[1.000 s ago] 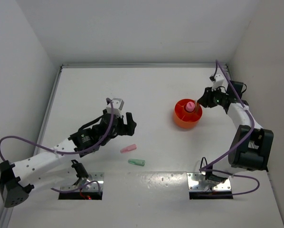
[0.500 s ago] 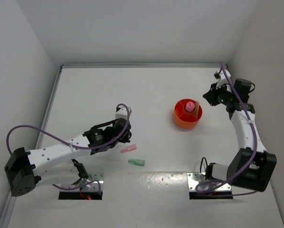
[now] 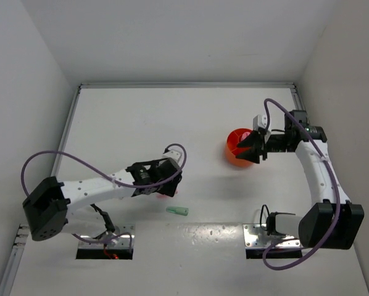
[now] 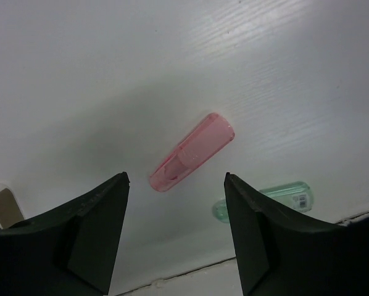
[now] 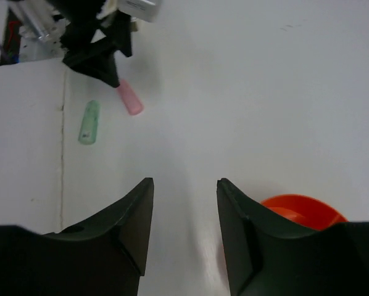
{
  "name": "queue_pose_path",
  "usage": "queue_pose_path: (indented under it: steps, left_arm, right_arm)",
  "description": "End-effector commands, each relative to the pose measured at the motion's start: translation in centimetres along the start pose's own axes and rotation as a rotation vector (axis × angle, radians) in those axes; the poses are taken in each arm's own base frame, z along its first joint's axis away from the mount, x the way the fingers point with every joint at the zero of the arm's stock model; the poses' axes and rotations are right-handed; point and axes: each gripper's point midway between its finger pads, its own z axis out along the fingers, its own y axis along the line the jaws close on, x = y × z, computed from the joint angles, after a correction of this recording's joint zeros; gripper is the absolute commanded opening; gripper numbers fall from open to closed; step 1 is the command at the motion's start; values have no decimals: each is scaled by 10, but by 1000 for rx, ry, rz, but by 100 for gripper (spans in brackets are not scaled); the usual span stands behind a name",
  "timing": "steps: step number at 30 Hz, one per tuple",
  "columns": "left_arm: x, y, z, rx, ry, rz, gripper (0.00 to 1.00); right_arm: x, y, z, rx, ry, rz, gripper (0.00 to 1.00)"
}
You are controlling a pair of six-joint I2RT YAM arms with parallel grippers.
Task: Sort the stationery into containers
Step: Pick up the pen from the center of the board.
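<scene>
A: Where's the pink marker (image 4: 194,151)?
B: Flat on the bench (image 4: 79,74), under your left hand (image 4: 176,180), whose fingers stand wide and empty, near the green marker (image 4: 268,198). Turn to cross its length, drop straight, then close. Your right hand (image 5: 185,182) hangs parted and empty by the orange cup (image 5: 298,209).

The white table (image 3: 141,117) is closed in by white walls on the left, far and right sides. Two metal plates (image 3: 113,237) sit at its near edge, one on the left and one on the right. An orange cup (image 3: 235,147) stands right of centre. Left of centre, near the near edge, a green marker (image 3: 177,211) lies flat. A pink marker (image 4: 192,152) lies flat just beyond it, slightly left, not touching it. Both markers are well apart from the cup.
</scene>
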Motion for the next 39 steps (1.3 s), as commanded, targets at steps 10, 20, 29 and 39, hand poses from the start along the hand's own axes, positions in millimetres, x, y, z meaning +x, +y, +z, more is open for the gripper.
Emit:
queue_pose_path:
  steps: [10, 20, 29, 39]
  left_arm:
    - [-1, -48, 41, 118, 158, 387, 62]
    - [9, -34, 59, 117, 238, 377, 52]
    - [25, -25, 62, 105, 307, 391, 55]
    - [43, -19, 76, 91, 395, 387, 29]
  right_arm:
    - [-3, 28, 11, -86, -80, -135, 39]
    - [-5, 28, 10, -81, -81, -154, 38]
    - [-8, 28, 10, -81, -81, -154, 38]
    - [-8, 25, 6, -61, -80, -158, 38]
